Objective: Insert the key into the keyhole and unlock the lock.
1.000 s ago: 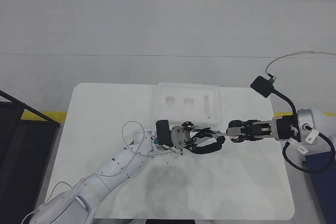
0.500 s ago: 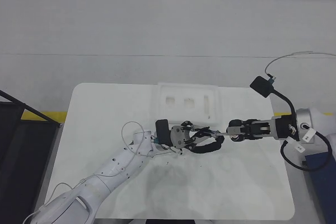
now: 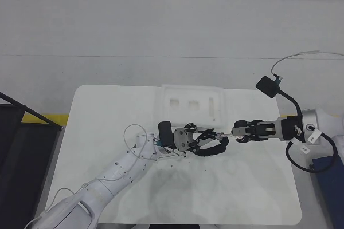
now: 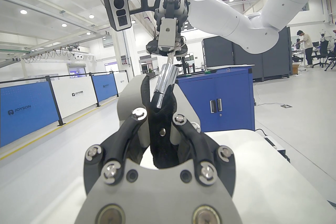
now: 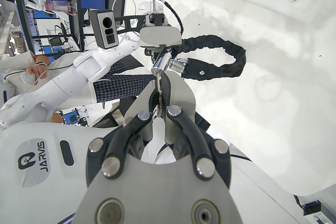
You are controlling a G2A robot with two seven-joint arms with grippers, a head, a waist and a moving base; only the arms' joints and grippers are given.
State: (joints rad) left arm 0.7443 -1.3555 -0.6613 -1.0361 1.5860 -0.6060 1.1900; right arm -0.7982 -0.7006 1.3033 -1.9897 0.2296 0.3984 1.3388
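The top view looks down on the table (image 3: 103, 126). Wrist views sit close behind left tool (image 4: 157, 97) and right tool (image 5: 160, 92), facing each other, sharing the lock (image 4: 164, 80).

We see the white left arm (image 3: 117, 172) reaching from the table's near-left corner toward its middle. Its black-fingered left gripper (image 3: 209, 138) is clamped on a black fabric-sleeved chain lock (image 3: 215, 150). The white right arm (image 3: 318, 121) stretches in from the right, its gripper slanting down. Its right gripper (image 3: 234, 134) pinches a small silver metal key (image 5: 158, 82), tips facing the left's.
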